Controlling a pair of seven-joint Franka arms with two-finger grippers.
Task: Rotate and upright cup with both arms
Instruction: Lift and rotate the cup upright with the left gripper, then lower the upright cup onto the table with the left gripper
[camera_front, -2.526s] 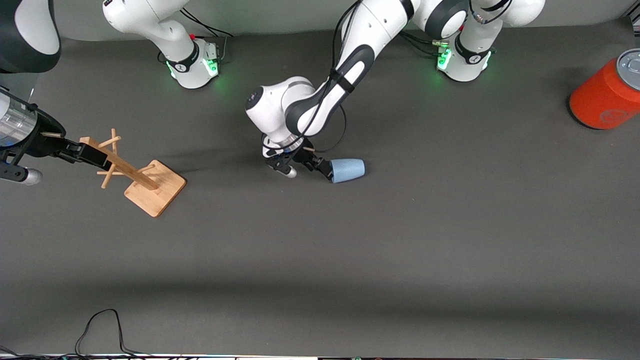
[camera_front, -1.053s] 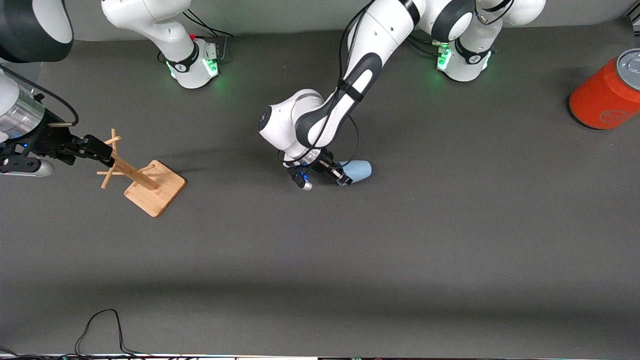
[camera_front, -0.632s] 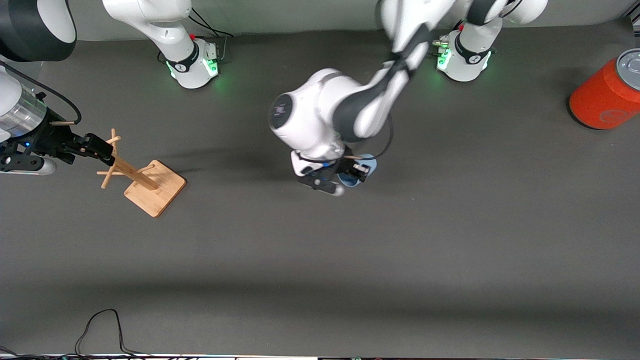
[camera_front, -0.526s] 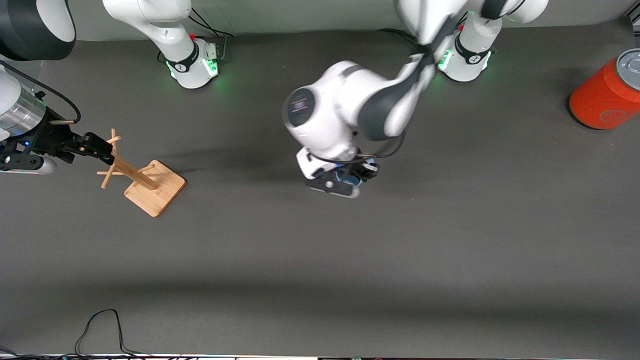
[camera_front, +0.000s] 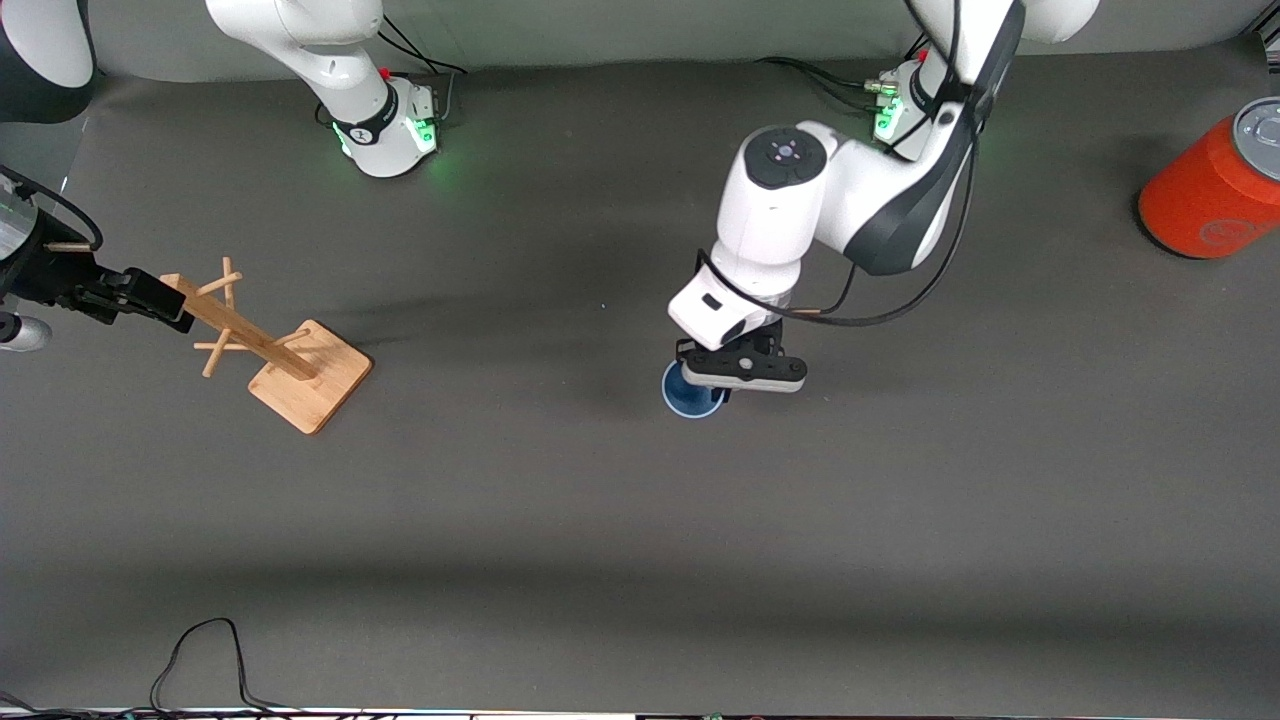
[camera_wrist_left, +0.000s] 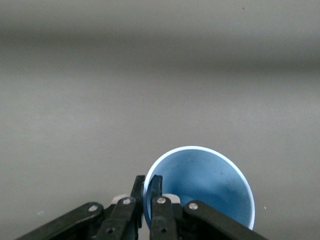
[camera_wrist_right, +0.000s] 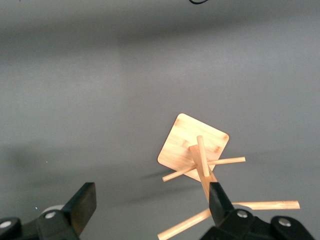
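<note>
The light-blue cup (camera_front: 690, 396) is held mouth up at the middle of the table. Its blue inside shows in the left wrist view (camera_wrist_left: 205, 186). My left gripper (camera_front: 718, 386) points down over it and is shut on the cup's rim, one finger inside and one outside (camera_wrist_left: 148, 184). I cannot tell whether the cup's base touches the table. My right gripper (camera_front: 165, 302) is open at the top of the wooden rack (camera_front: 290, 360), toward the right arm's end of the table. In the right wrist view its fingers (camera_wrist_right: 150, 196) are spread wide, one beside the rack's post (camera_wrist_right: 200, 150).
A large orange-red can with a silver top (camera_front: 1215, 185) stands upright at the left arm's end of the table. A black cable (camera_front: 200, 650) loops at the table edge nearest the front camera. Both arm bases stand along the edge farthest from that camera.
The left arm has swung round with the cup, turning it from lying on its side to mouth up, slightly nearer the front camera. The right gripper has shifted a little by the rack's top.
</note>
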